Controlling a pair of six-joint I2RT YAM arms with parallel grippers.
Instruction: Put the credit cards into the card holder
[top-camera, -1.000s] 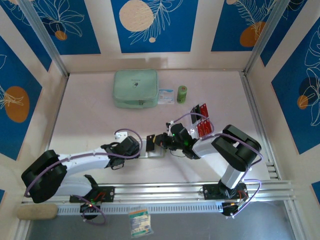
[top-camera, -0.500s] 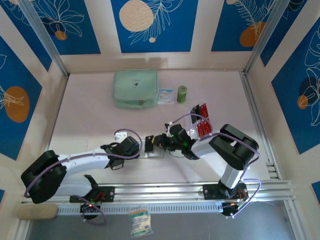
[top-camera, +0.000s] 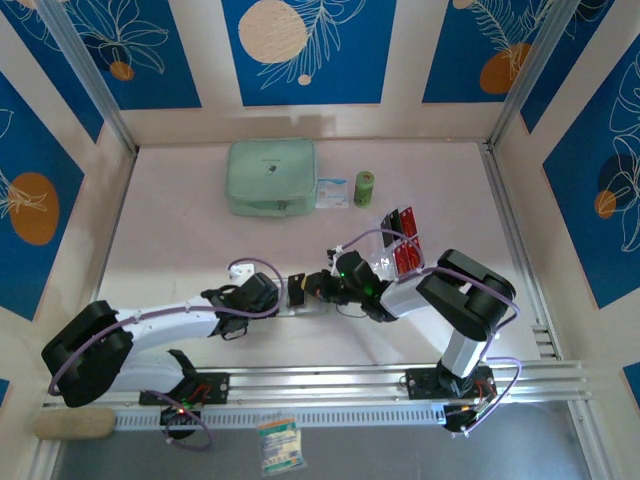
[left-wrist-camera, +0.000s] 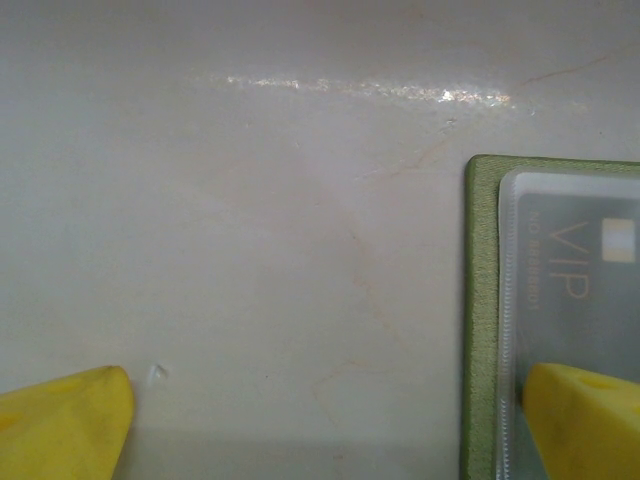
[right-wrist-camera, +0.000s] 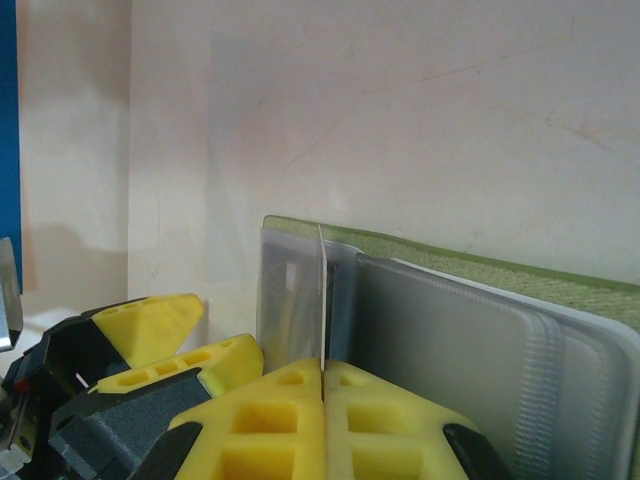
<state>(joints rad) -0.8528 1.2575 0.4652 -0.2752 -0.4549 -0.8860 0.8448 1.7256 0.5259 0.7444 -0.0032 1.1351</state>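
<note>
Olive-green folding card holder (left-wrist-camera: 472, 300) lies open on the pale table (left-wrist-camera: 250, 200), centre-near, between both grippers. Right gripper (right-wrist-camera: 322, 372) is clamped on a thin dark plastic credit card (top-camera: 297, 283), edge-on at the holder's clear sleeves (right-wrist-camera: 440, 330). Left gripper (left-wrist-camera: 320, 425) jaws stand wide apart, one yellow finger (left-wrist-camera: 585, 415) over the holder.

overhead view is bright and evenly lit with soft light from above, so the arms only drop faint, short shadows on the pale tabletop (top-camera: 180, 240). there's a slight wide-angle bend in the rails near the edges. left wrist view is dimmer and softer, with a streak of glare across the top, and the left gripper (left-wrist-camera: 328, 385) has its yellow fingers (left-wrist-camera: 60, 420) blurred from being so close. the clear sleeve on the card holder (left-wrist-camera: 480, 320) looks milky and washes out the print underneath. in the right wrist view the right gripper (right-wrist-camera: 322, 372) is fairly sharp, the background's soft, and there's a dull shadow down the left.
</note>
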